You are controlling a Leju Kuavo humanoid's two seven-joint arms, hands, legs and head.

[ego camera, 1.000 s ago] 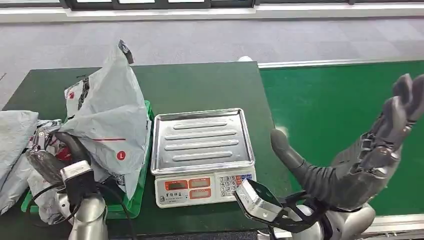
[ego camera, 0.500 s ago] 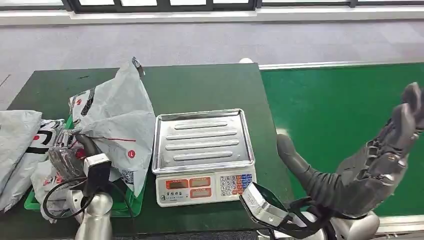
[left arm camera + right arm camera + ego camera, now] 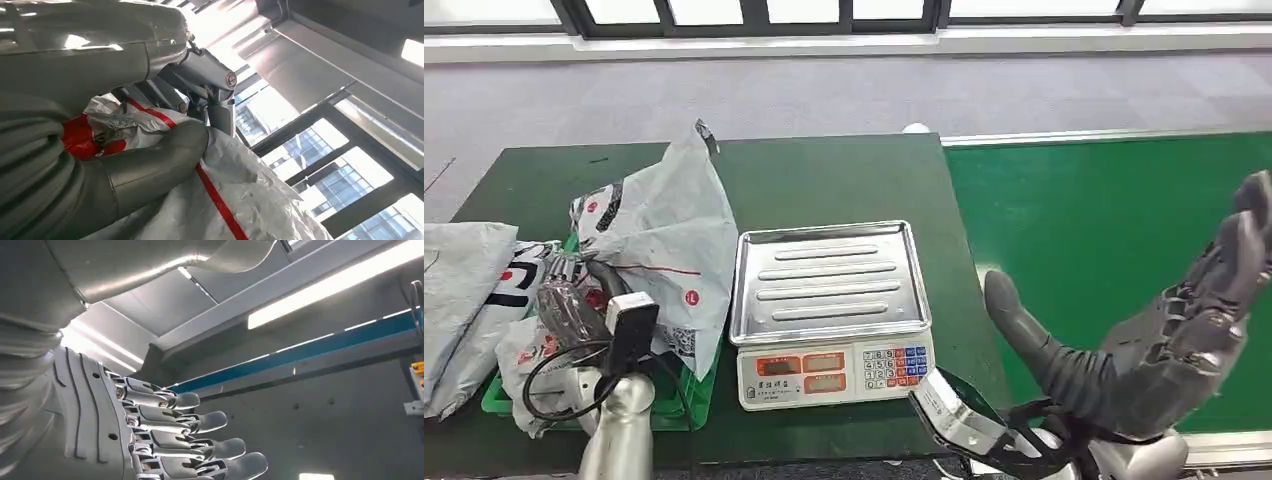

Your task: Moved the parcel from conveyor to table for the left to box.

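A grey plastic parcel with a red stripe leans over the green box at the table's left. My left hand grips its crumpled lower edge. In the left wrist view the thumb presses the parcel against the fingers. My right hand is raised above the green conveyor, palm up, fingers spread and holding nothing. The right wrist view shows the same hand flat and bare against the ceiling.
A weighing scale with a steel pan stands in the middle of the dark green table. Other grey parcels lie in and beside the box at the far left. The conveyor runs along the right side.
The parcel has come down and tilted lower onto the box with my left hand still on it. My right hand has drifted slightly right and lower. The camera has shifted a little.
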